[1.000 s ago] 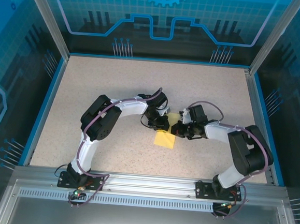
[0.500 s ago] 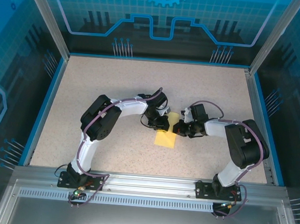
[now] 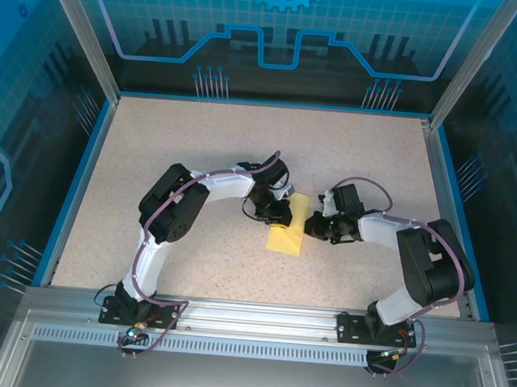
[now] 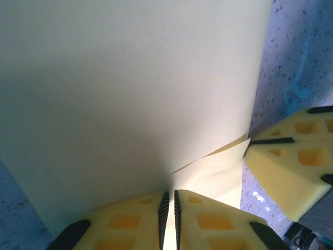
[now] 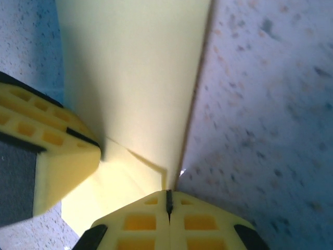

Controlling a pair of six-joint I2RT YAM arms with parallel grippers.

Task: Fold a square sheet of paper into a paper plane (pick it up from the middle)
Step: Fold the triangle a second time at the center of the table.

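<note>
Sheet of paper [image 3: 285,240], partly folded, lies near the centre of the table [image 3: 199,153]. Left gripper [image 3: 277,215] rests on it near its edge at 10 o'clock, and right gripper [image 3: 313,225] is at its edge at 2 o'clock. Right jaws are pressed together, and left jaws are slightly open.

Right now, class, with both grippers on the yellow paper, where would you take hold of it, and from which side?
I'd grip the near edge of the paper, coming in from the arms' base side. That end lies free, whereas the left gripper and right gripper are at its far half on either side.
</note>
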